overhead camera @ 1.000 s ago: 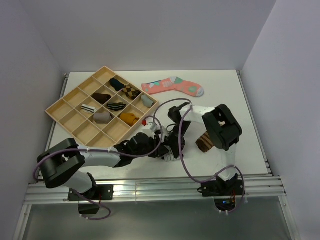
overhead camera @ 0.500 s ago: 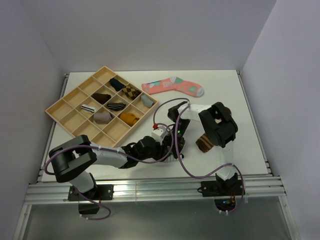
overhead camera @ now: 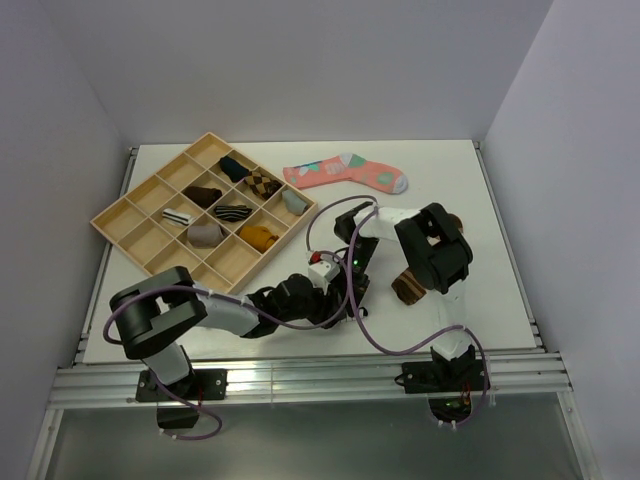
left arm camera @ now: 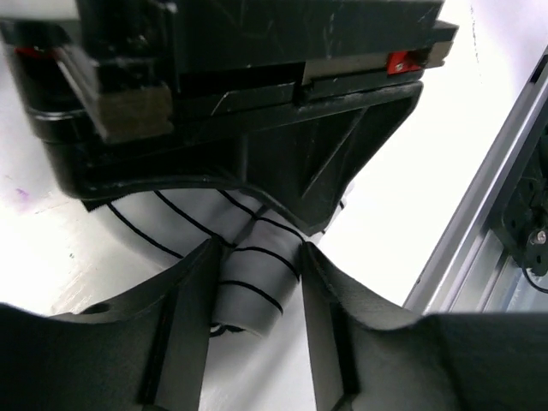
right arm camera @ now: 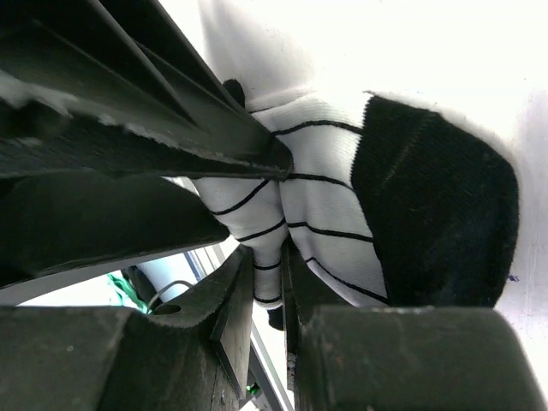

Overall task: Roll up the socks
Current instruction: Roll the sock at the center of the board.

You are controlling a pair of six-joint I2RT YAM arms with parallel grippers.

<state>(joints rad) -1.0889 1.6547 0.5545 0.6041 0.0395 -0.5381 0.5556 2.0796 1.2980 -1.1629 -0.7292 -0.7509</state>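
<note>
The white sock with thin black stripes (left arm camera: 253,278) lies on the table under both grippers and is mostly hidden in the top view. My left gripper (left arm camera: 257,248) (overhead camera: 333,300) straddles a rolled part of it, both fingertips touching its sides. My right gripper (right arm camera: 267,248) (overhead camera: 352,288) is shut on a fold of the same sock (right arm camera: 334,223), beside its black end (right arm camera: 437,223). The brown sock (overhead camera: 408,286) sits bunched just right of the grippers, untouched.
A wooden divider tray (overhead camera: 128,216) with several rolled socks stands at the back left. The coral-pink sock (overhead camera: 345,172) lies flat at the back. The table's metal front rail (left arm camera: 479,231) runs close to the left gripper.
My left arm has swung in, its elbow moving right, bringing its gripper tight against the right one. The right arm has shifted slightly left.
</note>
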